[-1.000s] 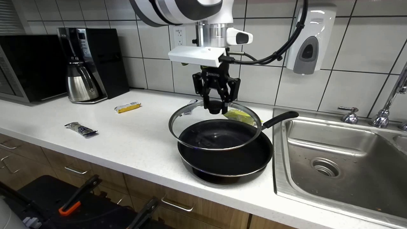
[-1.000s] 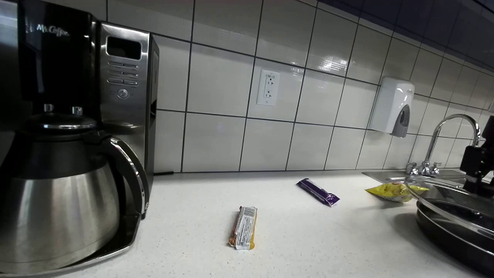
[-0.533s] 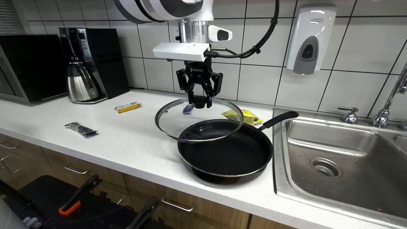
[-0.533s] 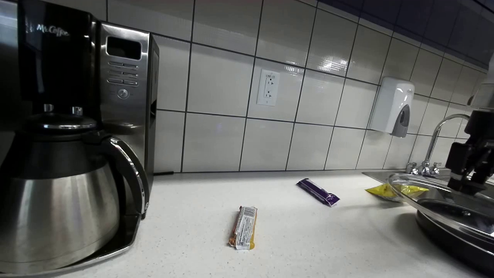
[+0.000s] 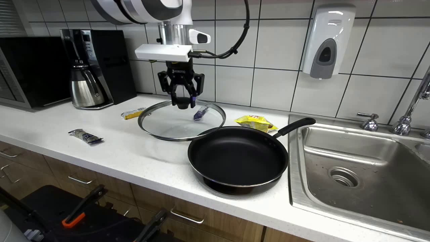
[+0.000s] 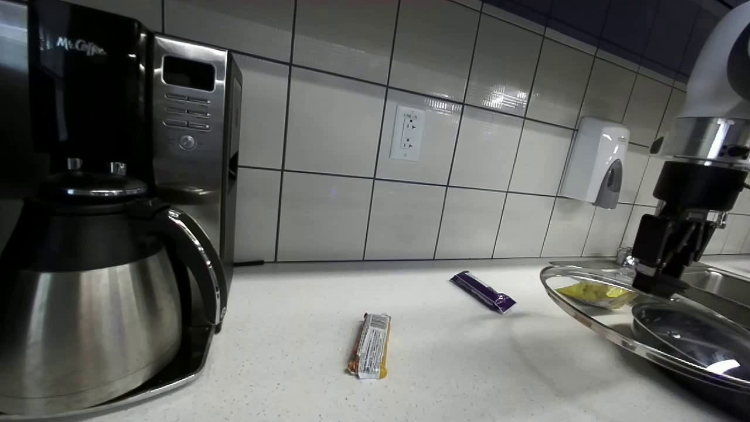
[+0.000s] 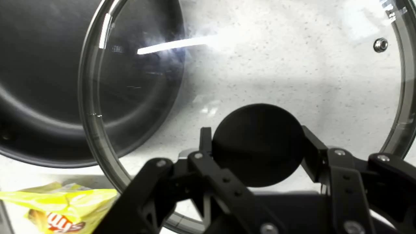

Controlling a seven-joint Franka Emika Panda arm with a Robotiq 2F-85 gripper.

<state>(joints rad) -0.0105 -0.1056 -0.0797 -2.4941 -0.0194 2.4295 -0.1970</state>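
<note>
In the wrist view, the frame is cutting off the glass lid [image 7: 253, 81] at top, right and bottom, and the frying pan [image 7: 42, 71] at top and left. The gripper [image 7: 258, 146] is covering stretches of the lid's rim. In an exterior view, that rim is obscuring one end of the yellow-wrapped bar [image 5: 132, 114], and print on the dark-wrapped bar [image 5: 86, 136] is proving too small to read. In an exterior view, the right edge is clipping the robot arm [image 6: 715, 105].
</note>
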